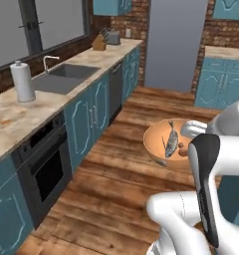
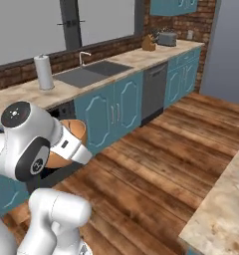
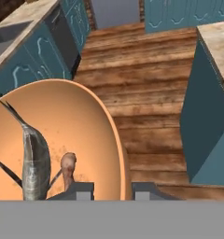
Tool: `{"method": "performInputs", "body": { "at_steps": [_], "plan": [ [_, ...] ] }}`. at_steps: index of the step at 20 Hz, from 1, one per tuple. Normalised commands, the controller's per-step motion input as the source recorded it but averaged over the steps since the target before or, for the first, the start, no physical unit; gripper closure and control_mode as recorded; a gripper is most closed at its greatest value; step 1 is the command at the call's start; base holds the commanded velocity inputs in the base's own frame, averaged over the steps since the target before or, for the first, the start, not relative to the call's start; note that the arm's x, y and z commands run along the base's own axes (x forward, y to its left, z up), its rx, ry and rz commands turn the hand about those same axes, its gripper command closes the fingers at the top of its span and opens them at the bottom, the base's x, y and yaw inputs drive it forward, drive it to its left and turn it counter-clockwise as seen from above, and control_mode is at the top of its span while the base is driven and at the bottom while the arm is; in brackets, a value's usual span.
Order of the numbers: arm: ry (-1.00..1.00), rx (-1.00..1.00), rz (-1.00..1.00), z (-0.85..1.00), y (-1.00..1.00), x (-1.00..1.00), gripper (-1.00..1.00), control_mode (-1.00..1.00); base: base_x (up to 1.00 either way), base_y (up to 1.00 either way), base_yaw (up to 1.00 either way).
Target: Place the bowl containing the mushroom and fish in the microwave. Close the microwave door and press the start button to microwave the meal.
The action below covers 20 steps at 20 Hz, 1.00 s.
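Bowl: the orange-tan bowl point(image 3: 62, 140) is off any surface, carried in the air above the wooden floor point(image 1: 116, 199), in the aisle between the cabinet runs; it tilts somewhat in the left base view
Fish: the grey fish point(image 3: 35, 163) lies inside the bowl, head toward the tool's side, tail toward the far rim
Mushroom: the small brown mushroom point(image 3: 68, 168) sits in the bowl just beside the fish, near the rim where the tool bites
Tool: the tool point(image 3: 113, 189) is closed on the bowl's near rim, one finger inside the wall and one outside, so it grips the bowl
Progress: the bowl with its food is lifted and in transit; judging from this, placing it in the microwave, shutting the door and pressing start are all left to do
Surface on the left: a long surface point(image 1: 22, 119) carries a sink point(image 1: 66, 74) with a tap point(image 1: 49, 61) and a paper towel roll point(image 1: 23, 82) near the wall; a knife block point(image 1: 98, 43) and a toaster point(image 1: 111, 36) stand at its far end
Below it: teal cabinets point(image 1: 91, 117), a dark oven point(image 1: 44, 169) and a dishwasher point(image 1: 115, 89)
Obstacles: a second surface with a teal side point(image 3: 212, 121) stands close on the right of the hand view; the tilted bowl could spill its food on a sharp swing
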Motion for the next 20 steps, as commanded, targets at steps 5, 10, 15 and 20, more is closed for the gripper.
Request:
{"method": "performInputs", "body": {
  "at_steps": [5, 10, 15, 20],
  "plan": [
    [0.0, 0.0, 0.0, 0.0, 0.0, 0.0, 1.0, 1.0, 0.97, 0.03, -0.47],
    [0.0, 0.0, 0.0, 0.0, 0.0, 0.0, 1.0, 1.0, 0.93, 0.11, -0.49],
    [0.0, 0.0, 0.0, 0.0, 0.0, 0.0, 1.0, 1.0, 0.96, 0.18, -0.48],
    [0.0, 0.0, 0.0, 0.0, 0.0, 0.0, 1.0, 1.0, 1.0, 0.27, -0.46]
  ]
}}
